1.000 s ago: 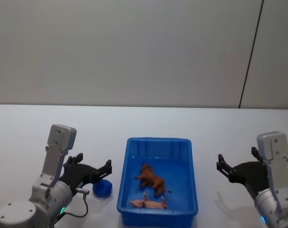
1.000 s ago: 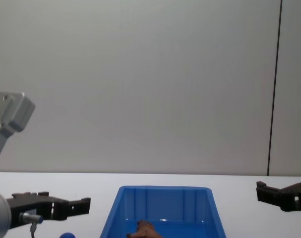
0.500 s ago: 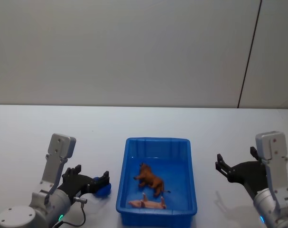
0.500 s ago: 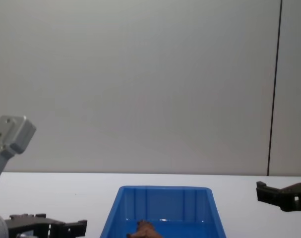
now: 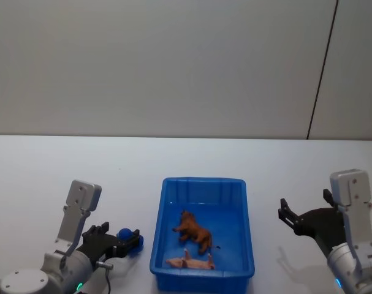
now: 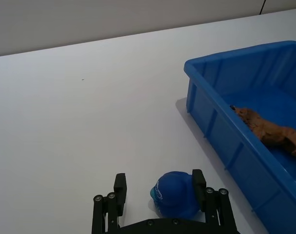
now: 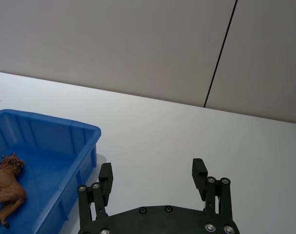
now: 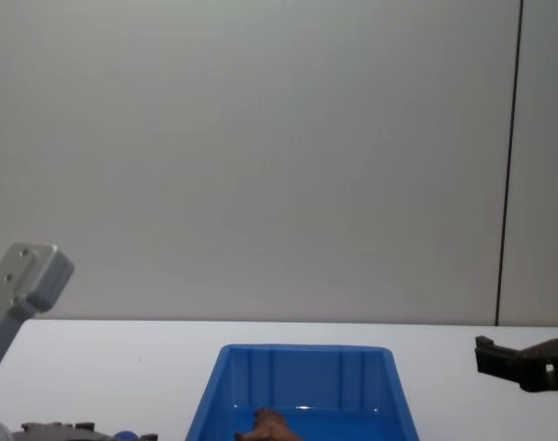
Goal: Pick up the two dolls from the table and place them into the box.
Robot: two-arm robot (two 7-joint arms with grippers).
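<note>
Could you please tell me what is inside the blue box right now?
The box holds a brown doll and a pinkish toy lying nearer the robot. The floor behind the near wall is hidden.

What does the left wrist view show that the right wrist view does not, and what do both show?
Left wrist view: the blue doll on the table, between the fingers of the open left gripper, beside the box.
Right wrist view: the open right gripper over bare table, holding nothing, and a dark wall seam.
Both: the box with the brown doll lying inside.
</note>
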